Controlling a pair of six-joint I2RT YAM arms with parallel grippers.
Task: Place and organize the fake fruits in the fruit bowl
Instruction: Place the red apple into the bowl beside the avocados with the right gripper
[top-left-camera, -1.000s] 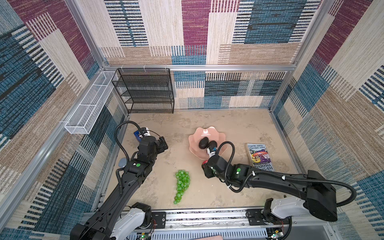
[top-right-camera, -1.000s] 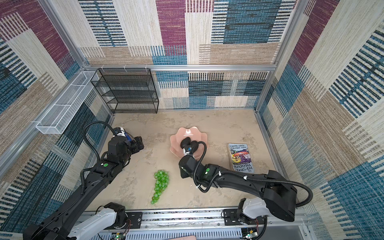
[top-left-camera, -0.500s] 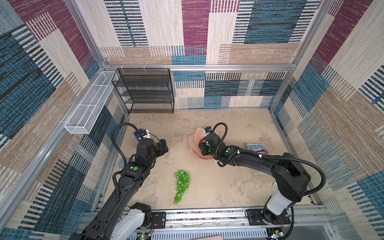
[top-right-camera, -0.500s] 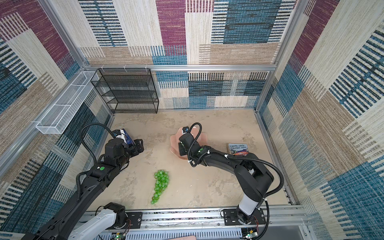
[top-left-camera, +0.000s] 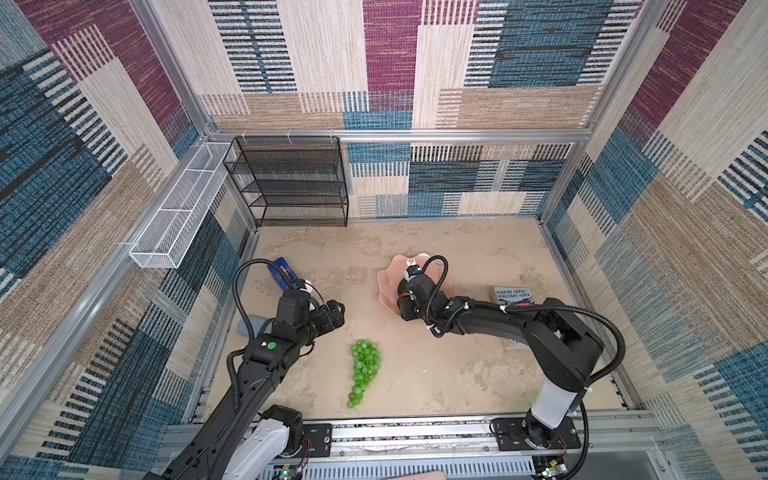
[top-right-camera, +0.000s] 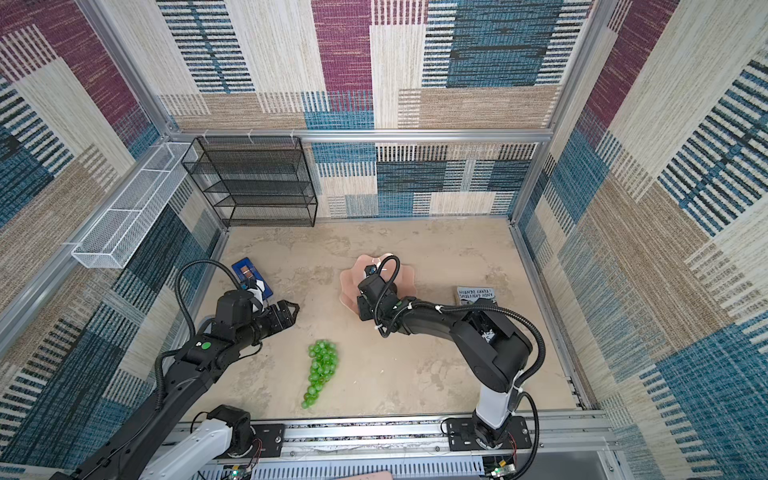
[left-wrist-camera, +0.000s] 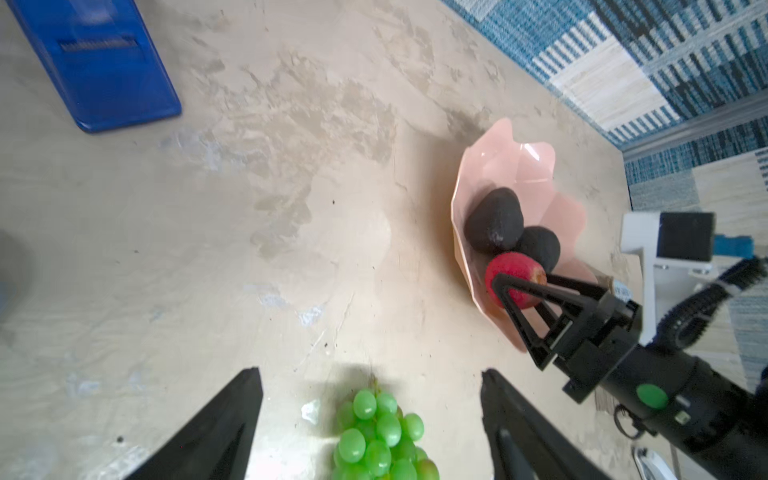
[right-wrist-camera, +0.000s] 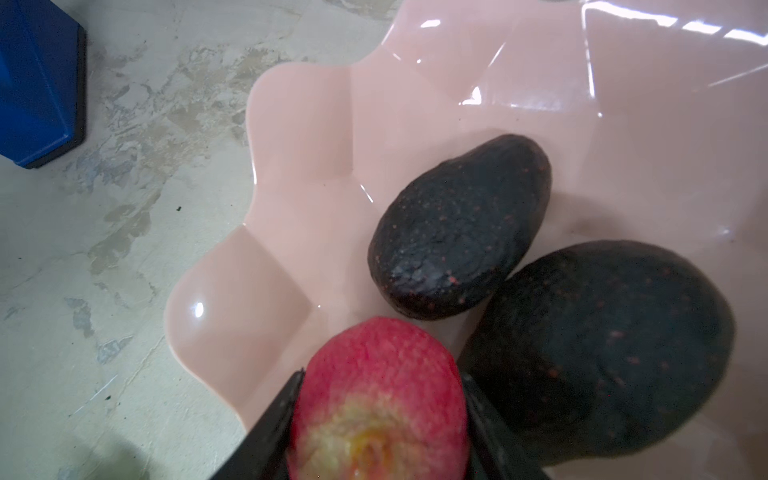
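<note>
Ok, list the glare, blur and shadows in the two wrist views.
Right wrist view: white glare streaks on the glossy bowl, the apple close up is soft, the avocados sharper. Left wrist view: the grapes throw a dark shadow on the table.

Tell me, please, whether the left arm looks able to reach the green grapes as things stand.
Probably yes: the left gripper is open beside the grapes, only bare table between; the right gripper holds the apple away at the bowl.
</note>
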